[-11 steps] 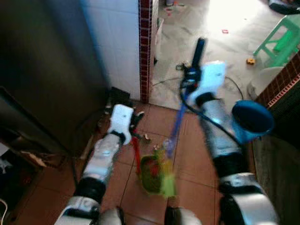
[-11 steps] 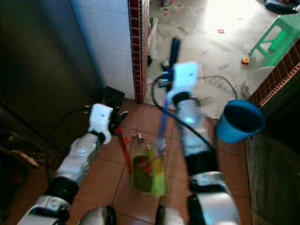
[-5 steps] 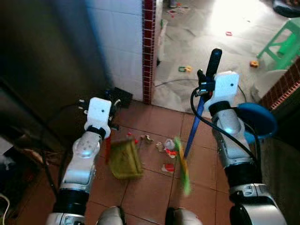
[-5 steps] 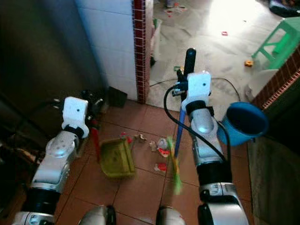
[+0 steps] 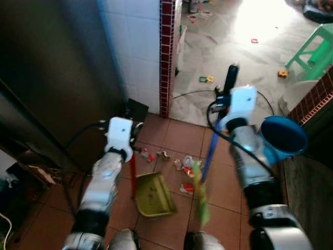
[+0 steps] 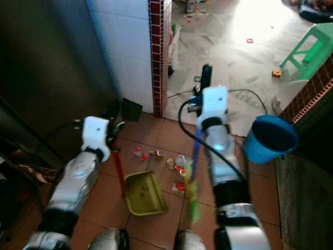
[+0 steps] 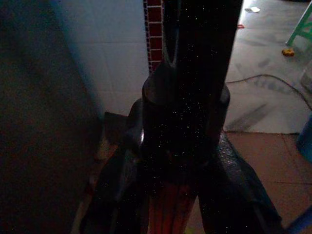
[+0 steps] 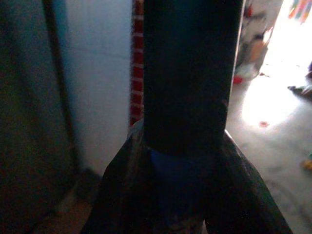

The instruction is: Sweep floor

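Mid-sweep, indoor terracotta tile floor [image 5: 171, 135].

L gripper [image 7: 183, 161]: jaws pinched on the red handle [image 5: 132, 174] of a yellow-green dustpan [image 5: 153, 195]. Pan sits flat on the tiles, mouth facing the debris, near robot's feet.

R gripper [image 8: 187, 165]: jaws clamped round the broom [image 5: 208, 156], at the joint of black grip and blue shaft. Green bristles [image 5: 200, 198] are down at the floor, just R of the pan.

Debris [image 5: 184, 166]: small red/white scraps and wrappers scattered betw. pan mouth and broom, a few more toward the wall [image 5: 145, 155]. Pan looks mostly empty; blur, can't be sure.

Judgement: early-to-mid. Tools in place, litter roughly gathered but not yet in pan. Left to do: push the pile in, lift, tip out, maybe into the blue bucket [image 5: 283, 138] at R. More bits lie on the grey floor beyond the red-brick wall edge [image 5: 166, 52].
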Robot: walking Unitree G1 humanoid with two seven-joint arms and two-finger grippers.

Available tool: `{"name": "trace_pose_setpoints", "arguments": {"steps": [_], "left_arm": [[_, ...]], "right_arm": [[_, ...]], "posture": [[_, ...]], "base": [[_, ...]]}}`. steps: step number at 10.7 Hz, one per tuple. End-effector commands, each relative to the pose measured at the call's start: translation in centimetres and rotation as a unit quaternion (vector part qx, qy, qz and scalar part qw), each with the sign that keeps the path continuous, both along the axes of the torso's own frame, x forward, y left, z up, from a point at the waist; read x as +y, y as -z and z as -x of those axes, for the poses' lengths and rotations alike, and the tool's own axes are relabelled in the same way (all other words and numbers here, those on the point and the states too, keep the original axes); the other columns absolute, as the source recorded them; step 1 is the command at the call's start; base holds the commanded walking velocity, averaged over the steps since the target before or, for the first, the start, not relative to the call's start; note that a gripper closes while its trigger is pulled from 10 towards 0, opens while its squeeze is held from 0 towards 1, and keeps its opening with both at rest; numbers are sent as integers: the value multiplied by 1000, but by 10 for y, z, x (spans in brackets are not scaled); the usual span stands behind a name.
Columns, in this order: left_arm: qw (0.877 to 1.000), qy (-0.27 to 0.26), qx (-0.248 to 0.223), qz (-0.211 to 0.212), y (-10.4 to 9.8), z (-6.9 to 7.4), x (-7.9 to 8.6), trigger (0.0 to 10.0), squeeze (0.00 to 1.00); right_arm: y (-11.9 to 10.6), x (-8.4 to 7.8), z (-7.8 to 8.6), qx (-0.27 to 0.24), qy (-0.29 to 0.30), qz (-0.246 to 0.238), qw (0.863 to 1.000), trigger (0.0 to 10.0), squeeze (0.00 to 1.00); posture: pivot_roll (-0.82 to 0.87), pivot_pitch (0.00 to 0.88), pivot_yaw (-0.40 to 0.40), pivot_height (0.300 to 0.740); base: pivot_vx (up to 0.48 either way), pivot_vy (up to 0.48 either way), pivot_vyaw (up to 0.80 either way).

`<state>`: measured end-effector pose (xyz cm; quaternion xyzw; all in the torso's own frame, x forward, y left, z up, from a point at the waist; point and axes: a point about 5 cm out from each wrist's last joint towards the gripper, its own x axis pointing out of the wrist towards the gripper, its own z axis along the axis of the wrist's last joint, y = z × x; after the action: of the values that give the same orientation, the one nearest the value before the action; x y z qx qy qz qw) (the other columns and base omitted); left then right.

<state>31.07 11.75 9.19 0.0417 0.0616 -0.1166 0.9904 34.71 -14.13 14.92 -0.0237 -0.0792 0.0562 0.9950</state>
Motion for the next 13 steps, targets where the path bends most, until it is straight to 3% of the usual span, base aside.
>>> {"name": "trace_pose_setpoints", "arguments": {"steps": [1,3,4,5,7,10,11,13], "left_arm": [[1000,14,25,5,10,0,-9,10000,0],[999,21,37,19,15,-6,-24,10000,0],[999,25,38,21,17,-5,-27,10000,0],[999,24,42,21,21,-3,-25,10000,0],[999,19,40,22,23,-5,-23,10000,0],[999,16,36,20,22,-5,-20,10000,0],[999,17,25,27,16,-5,-19,10000,0],[996,20,-14,87,-6,-4,-18,10000,0]], "right_arm": [[-4,7,-3,8,-11,-28,1000,10000,0],[-8,17,-5,33,-43,-95,994,10000,0],[-29,18,-4,3,-78,-143,987,10000,0],[-46,17,-4,-25,-98,-136,985,10000,0],[-76,12,-4,-82,-123,-89,985,10000,0],[-112,-1,-3,-175,-91,12,980,10000,0],[-108,-8,-4,-173,-69,23,982,10000,0],[-92,-25,-1,-163,-13,67,984,10000,0]], "posture": [[-2,56,10,740],[-22,59,9,740],[-29,63,10,740],[-31,63,9,740],[-32,62,8,740],[-32,56,11,740],[-32,56,11,740],[-30,54,13,740]], "base": [[0,0,0],[0,0,0],[0,0,0],[0,0,0],[0,0,0],[0,0,0],[0,0,0],[0,0,0]]}}
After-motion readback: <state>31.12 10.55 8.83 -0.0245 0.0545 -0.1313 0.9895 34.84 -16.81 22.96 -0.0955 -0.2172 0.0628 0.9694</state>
